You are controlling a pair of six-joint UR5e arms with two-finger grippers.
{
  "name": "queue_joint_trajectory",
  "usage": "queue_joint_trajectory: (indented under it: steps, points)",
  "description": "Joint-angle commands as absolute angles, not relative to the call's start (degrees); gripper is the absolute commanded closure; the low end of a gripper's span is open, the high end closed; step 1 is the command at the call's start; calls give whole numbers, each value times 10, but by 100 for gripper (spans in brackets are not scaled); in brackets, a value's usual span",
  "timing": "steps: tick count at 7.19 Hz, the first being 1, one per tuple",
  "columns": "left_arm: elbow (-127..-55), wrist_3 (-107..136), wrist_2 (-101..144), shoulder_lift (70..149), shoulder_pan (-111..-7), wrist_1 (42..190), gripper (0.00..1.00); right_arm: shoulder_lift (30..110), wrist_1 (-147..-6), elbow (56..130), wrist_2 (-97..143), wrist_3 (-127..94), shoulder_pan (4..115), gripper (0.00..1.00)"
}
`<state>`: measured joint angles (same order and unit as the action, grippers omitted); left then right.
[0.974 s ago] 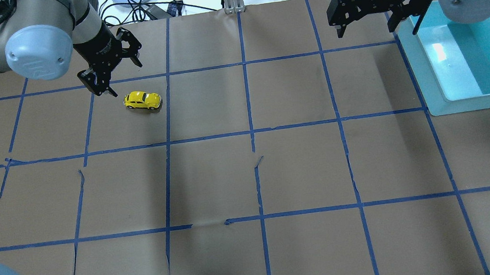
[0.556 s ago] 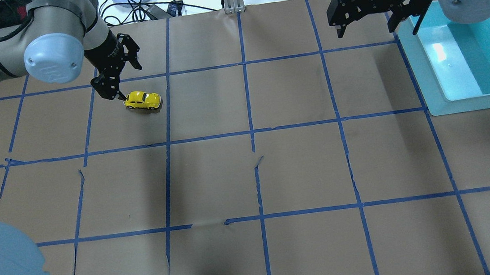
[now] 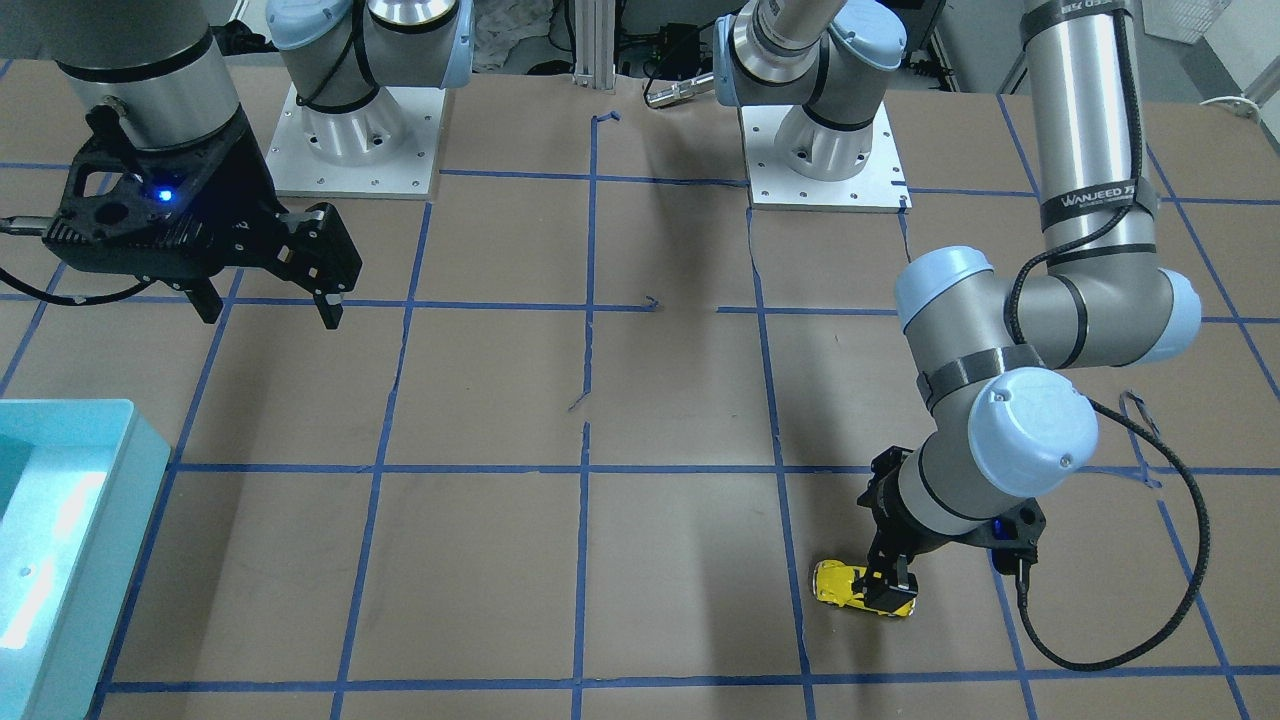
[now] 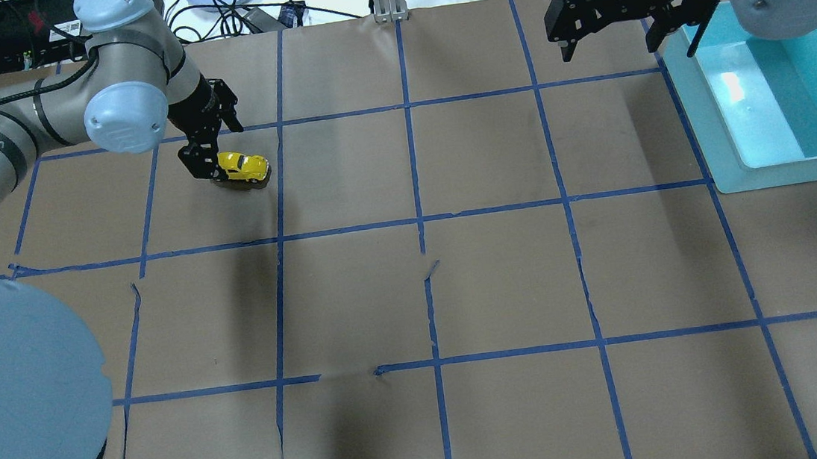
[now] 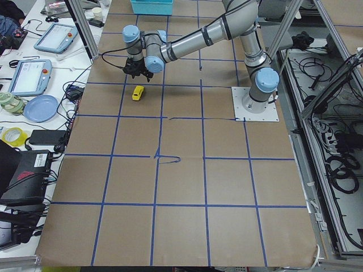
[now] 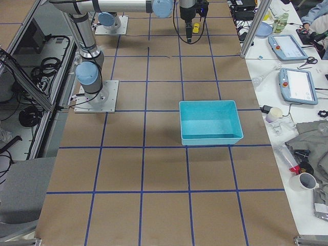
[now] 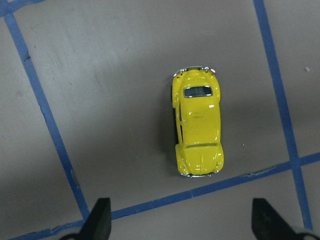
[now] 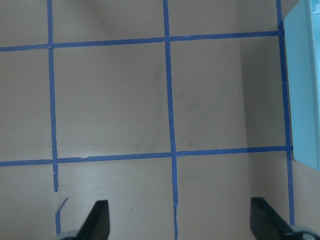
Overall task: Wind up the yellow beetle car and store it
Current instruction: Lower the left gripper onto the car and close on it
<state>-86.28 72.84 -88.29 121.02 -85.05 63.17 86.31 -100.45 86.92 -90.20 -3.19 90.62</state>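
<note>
Yellow beetle car [image 4: 244,167]: upper left of table [image 4: 503,280], long axis left-right in overhead view; nose direction unclear. Left gripper [image 7: 181,220] spread wide at its left end, grasping nothing. Right gripper [image 8: 180,220] spread, empty, beside teal bin [image 4: 785,171], upper right.

The overhead view looks forward and down from behind the robot onto the brown paper-covered table [image 4: 503,280]. The front-facing view looks steeply down from the opposite side, with the two silver arm bases [image 3: 355,125] at its top. The two side views look along the table from its ends, high and far off. The left wrist camera looks straight down, close above the small glossy yellow toy car [image 7: 198,125], which all four exterior views share. The right wrist camera looks down on the table beside the rim of the open turquoise plastic bin [image 8: 305,85], also in all four.
</note>
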Motion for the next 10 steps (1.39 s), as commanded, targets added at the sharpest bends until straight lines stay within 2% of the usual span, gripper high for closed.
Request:
queue_joint_trajectory:
  steps: [1, 2, 7, 8, 9, 10]
  points:
    - [-859, 733, -883, 1242, -847, 605, 0, 863, -1005, 869, -902, -32, 906, 0]
    - [-859, 731, -883, 1254, -846, 568, 0, 863, -1006, 869, -902, -32, 906, 0]
    - [-861, 731, -884, 1271, -830, 566, 0, 862, -1006, 869, -902, -32, 906, 0]
    - [-860, 733, -883, 1272, -830, 566, 14, 862, -1006, 869, -902, -33, 906, 0]
    - [-860, 732, -883, 1271, -831, 567, 50, 862, -1006, 869, -902, -33, 906, 0]
    - [-856, 732, -879, 1270, -830, 568, 77, 862, -1006, 869, -902, -29, 906, 0]
